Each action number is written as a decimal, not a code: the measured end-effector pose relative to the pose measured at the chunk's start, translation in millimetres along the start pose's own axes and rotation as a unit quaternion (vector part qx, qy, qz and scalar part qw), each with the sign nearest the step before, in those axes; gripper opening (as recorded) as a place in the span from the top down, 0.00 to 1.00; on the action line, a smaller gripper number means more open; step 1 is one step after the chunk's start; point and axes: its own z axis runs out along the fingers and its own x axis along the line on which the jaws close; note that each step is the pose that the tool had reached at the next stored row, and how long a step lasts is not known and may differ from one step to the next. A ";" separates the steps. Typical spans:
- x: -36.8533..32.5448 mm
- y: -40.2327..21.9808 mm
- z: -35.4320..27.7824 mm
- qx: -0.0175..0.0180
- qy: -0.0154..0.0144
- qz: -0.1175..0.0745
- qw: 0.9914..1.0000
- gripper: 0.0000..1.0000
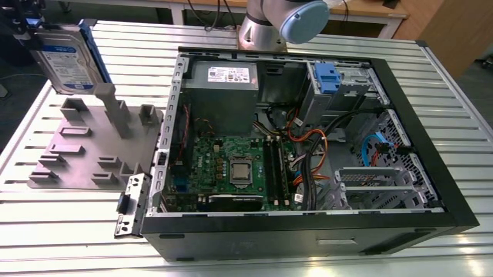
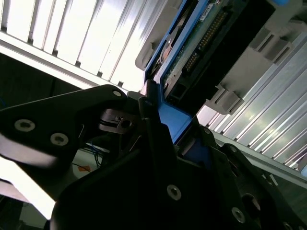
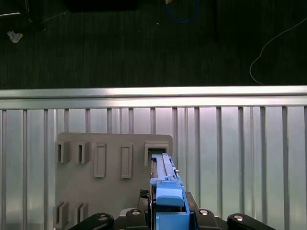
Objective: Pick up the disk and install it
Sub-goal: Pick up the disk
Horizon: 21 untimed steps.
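Grips the disk [image 1: 69, 57] upright in the pincer [image 1: 25, 26], label facing out, blue rail along one edge. Hangs it below the pincer, over a grey slotted holder [image 1: 77, 153] lying on the ribbed surface [image 1: 454, 104]. Well apart from the pincer, towards the exterior view's right: an open computer case [image 1: 400, 115].

Bright light glares white off the ribbed table [image 2: 62, 38].

Arm [image 1: 276, 23] rises at the exterior view's 12 o'clock. Gripper [image 1: 29, 29] sits high at 10 o'clock, jaws clamped on the disk [image 1: 71, 63], which hangs upright below it.
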 end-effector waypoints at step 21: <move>0.2 0.0 -21.8 0.000 0.000 0.000 1.000 0.63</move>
